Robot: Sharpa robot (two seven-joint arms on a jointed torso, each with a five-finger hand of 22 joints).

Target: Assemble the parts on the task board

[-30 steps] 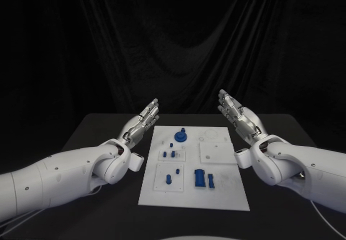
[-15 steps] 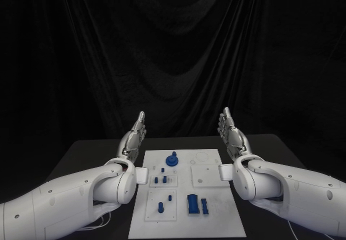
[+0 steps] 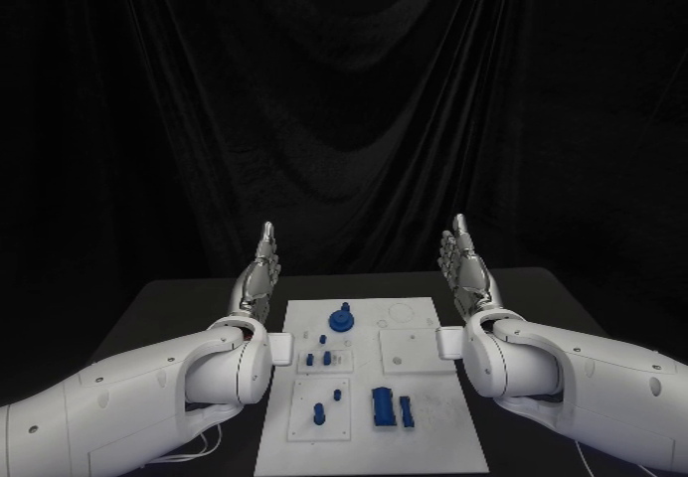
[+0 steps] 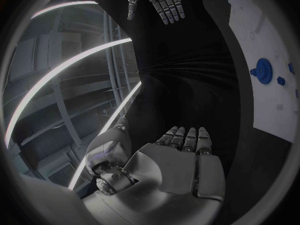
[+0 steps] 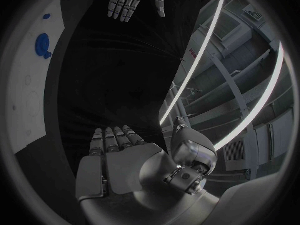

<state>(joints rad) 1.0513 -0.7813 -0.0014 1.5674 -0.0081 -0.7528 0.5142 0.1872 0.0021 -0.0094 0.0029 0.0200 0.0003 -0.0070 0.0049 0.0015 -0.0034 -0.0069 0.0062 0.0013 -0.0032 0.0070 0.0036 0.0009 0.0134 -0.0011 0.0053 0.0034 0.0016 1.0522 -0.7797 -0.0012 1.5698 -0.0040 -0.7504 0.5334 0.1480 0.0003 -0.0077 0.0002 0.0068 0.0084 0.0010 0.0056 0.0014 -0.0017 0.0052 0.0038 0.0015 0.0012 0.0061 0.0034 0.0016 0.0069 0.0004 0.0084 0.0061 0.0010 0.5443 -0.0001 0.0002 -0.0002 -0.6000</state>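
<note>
- White task board (image 3: 430, 437) lies mid-table, blue parts (image 3: 389, 407) standing on it.
- Left hand (image 3: 258, 278) is raised beside it, fingers straight, holding nothing.
- Right hand (image 3: 464, 266) mirrors it, empty.

1. No readable text, label, brand, number or sign on the task board (image 3: 430, 437) or its blue parts (image 3: 385, 405).
2. None legible on either white arm or either robot hand.
3. None legible on the desk (image 3: 172, 308) or the dark curtain behind it.
</note>
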